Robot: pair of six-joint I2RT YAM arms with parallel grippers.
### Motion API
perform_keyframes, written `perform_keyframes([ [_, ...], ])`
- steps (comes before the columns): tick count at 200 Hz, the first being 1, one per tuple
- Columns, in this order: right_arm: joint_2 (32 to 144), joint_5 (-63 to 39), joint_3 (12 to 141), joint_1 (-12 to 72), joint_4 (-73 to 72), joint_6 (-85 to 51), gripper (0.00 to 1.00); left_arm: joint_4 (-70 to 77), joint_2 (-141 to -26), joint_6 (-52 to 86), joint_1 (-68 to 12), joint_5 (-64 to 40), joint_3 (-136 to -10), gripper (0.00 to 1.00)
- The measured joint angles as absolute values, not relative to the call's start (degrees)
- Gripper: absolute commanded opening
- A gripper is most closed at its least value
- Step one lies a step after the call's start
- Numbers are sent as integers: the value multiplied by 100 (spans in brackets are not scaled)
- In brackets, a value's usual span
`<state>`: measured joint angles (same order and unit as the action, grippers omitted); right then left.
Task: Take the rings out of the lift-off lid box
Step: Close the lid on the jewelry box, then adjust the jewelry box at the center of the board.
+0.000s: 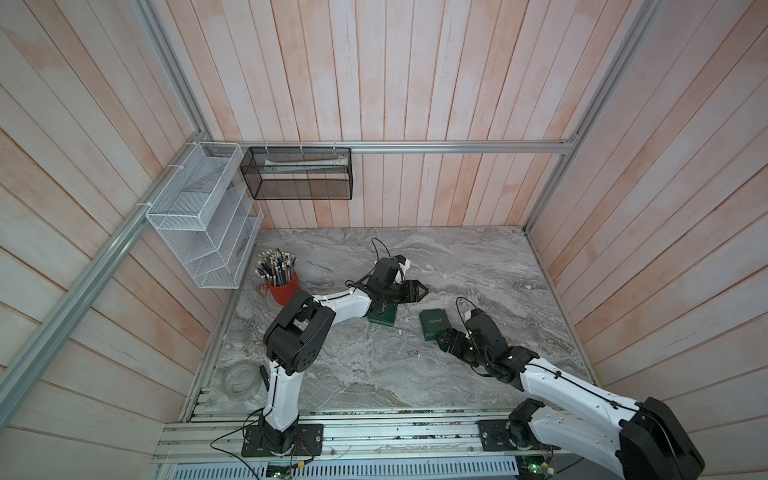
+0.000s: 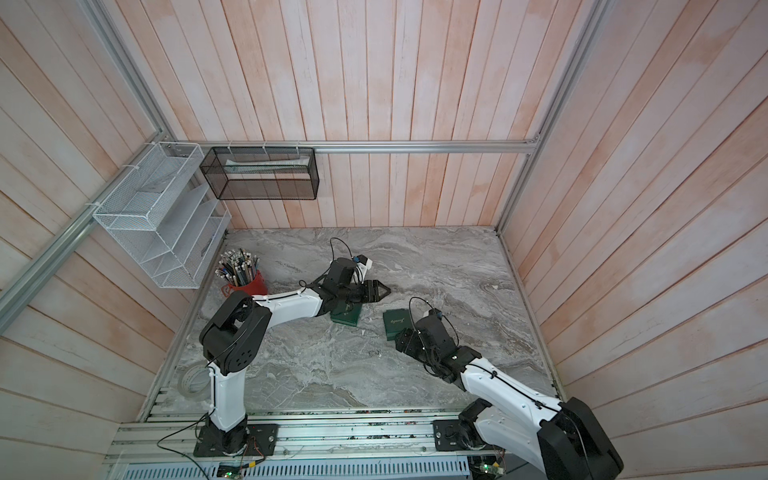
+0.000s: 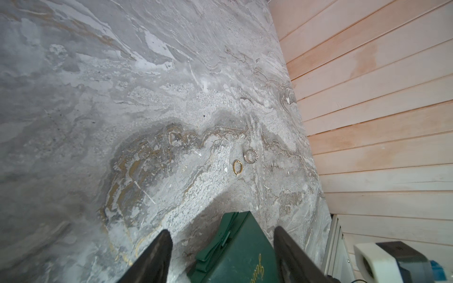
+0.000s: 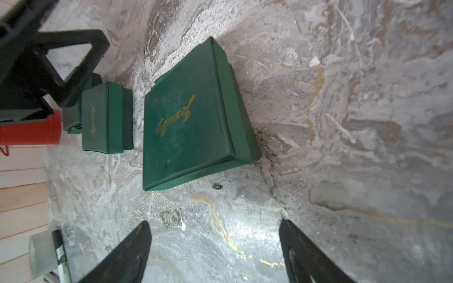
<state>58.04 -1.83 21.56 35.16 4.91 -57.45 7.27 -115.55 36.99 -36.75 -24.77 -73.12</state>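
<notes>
Currently I've got the gold ring (image 3: 237, 167) and the silver ring (image 3: 250, 156) lying flat on the bare counter (image 3: 122, 122). They're side by side w/ a thin gap, out past the tips of the left end effector (image 3: 221, 230). Neither is in a box. They're too small for me to pick out in the top views.

Left end effector is partly spread w/ nothing gripped. The small green box (image 3: 235, 254) sits below and between its fingers, and I can see counter btwn the box and one finger. In a top view the arm crosses over that box (image 1: 383, 322) and the fingertips poke out beyond it. Its lid is on, gold script up.

Right end effector (image 4: 215, 221) is wide open and holds nothing, w/ only counter btwn its fingers. The flat green box (image 4: 191, 117) lies just ahead of it, lid on, base showing along one side.

In both top views the two boxes are near each other, not touching, approx mid-counter. The red cup of pens (image 1: 282, 286) and the tape roll (image 1: 243, 380) sit along the left edge, well apart from the boxes.
</notes>
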Motion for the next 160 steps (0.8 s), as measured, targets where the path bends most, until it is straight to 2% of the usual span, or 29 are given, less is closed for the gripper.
perform_keyframes([
  [85, 5916, -659, 1529, 3070, -1160, -6718, 80, 661, -11555, 3548, -3673, -2331, -7360, 68],
  [160, 6652, -1057, 1494, 2714, -2117, -6901, 79, 635, -11555, 3509, -3625, -2309, -7446, 68],
])
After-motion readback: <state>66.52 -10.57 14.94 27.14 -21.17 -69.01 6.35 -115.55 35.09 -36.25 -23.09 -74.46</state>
